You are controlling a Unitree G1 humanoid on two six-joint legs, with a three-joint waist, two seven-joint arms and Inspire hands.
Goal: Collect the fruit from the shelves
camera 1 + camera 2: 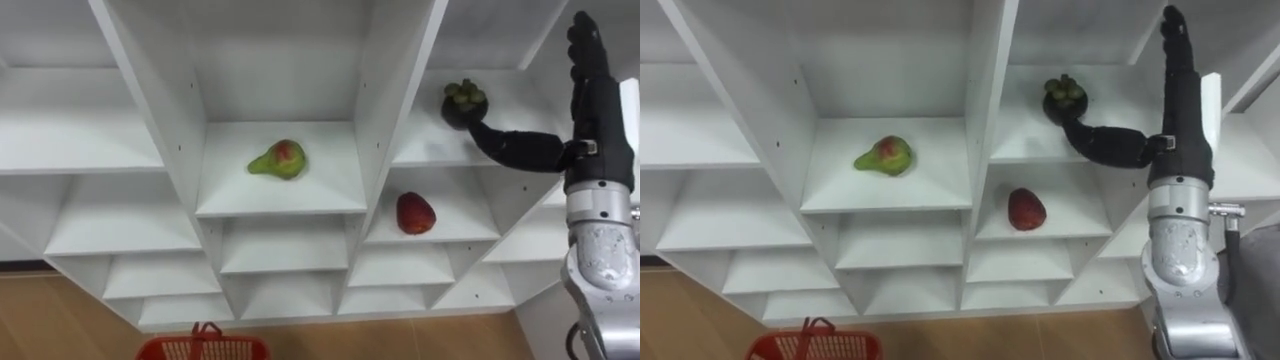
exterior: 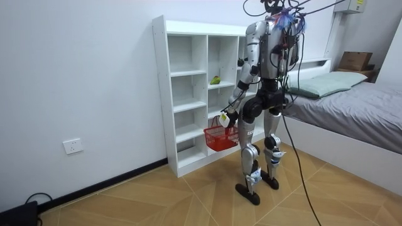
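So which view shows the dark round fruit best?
The left eye view: the dark fruit sits clear and unblocked on its shelf, with the thumb of the right hand close beside it. The right eye view shows much the same. In the room view it is a small dark shape just left of the robot's arm.

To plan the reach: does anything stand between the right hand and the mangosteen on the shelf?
Nothing visible does. The open right hand is beside the mangosteen, its thumb stretched toward the fruit's underside; whether it touches, I cannot tell. The shelf between them is bare. The left hand holds the basket low.
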